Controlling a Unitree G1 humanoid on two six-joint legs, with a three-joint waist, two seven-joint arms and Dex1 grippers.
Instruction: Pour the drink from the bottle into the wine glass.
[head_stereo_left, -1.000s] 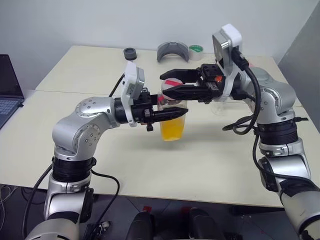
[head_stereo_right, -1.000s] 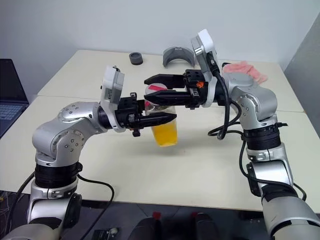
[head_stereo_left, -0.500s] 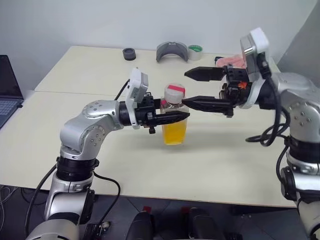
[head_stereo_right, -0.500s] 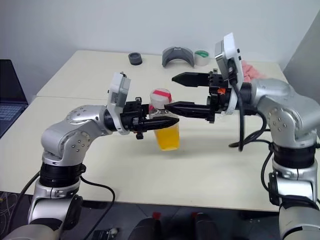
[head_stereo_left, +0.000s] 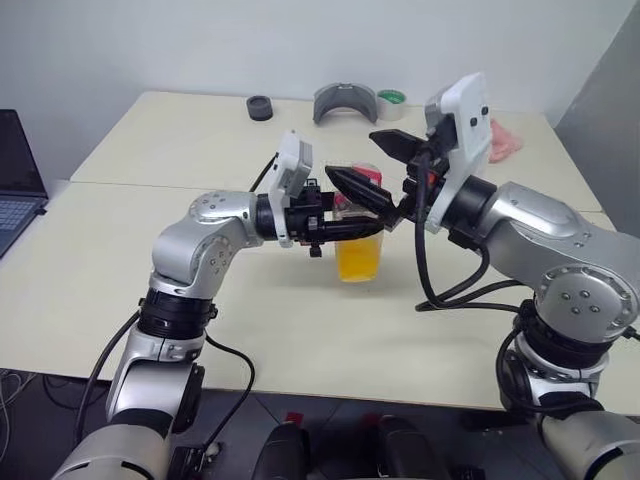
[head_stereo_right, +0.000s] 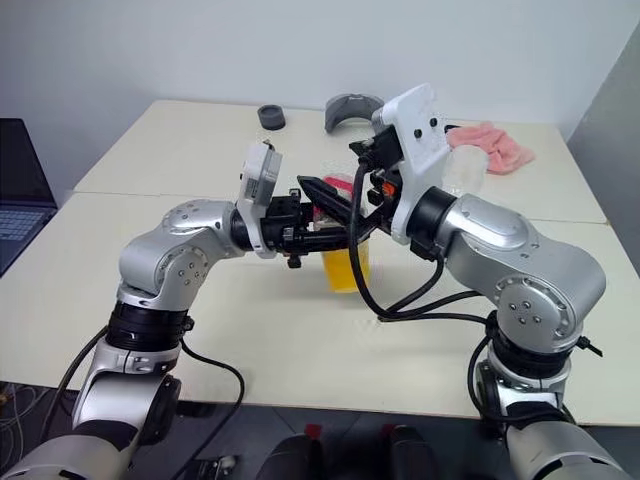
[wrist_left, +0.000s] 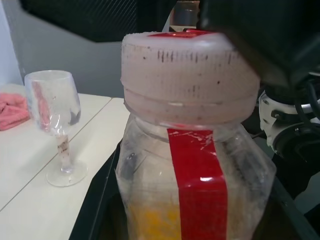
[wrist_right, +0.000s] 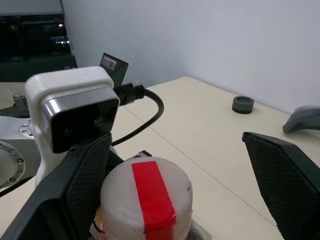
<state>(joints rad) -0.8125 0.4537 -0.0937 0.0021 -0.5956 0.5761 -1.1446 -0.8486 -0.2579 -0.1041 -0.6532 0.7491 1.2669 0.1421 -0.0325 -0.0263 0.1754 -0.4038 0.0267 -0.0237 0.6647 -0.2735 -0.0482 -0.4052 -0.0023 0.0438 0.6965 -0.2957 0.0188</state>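
Observation:
The bottle (head_stereo_left: 360, 240) is held upright in the air over the table's middle, its lower half filled with the orange drink (head_stereo_left: 360, 260). My left gripper (head_stereo_left: 366, 225) comes in from the left and is shut on the bottle's body just below the neck. The pinkish-white cap (wrist_right: 147, 197) with its red strip is on. My right gripper (head_stereo_left: 378, 165) is open above the cap, one finger (wrist_right: 75, 195) on each side and apart from it. The wine glass (wrist_left: 52, 125) stands upright and empty on the table to the right, partly hidden behind my right arm (head_stereo_right: 462, 170).
At the table's far edge lie a black round piece (head_stereo_left: 260, 107), a grey curved object (head_stereo_left: 345, 103) and a tape roll (head_stereo_left: 391, 100). A pink cloth (head_stereo_right: 490, 145) is at the far right. A laptop (head_stereo_left: 15, 180) sits off to the left.
My right gripper let go of the cap, drew off to the right while opening wide, then swung back over the cap from a new angle. The left gripper kept its hold on the bottle.

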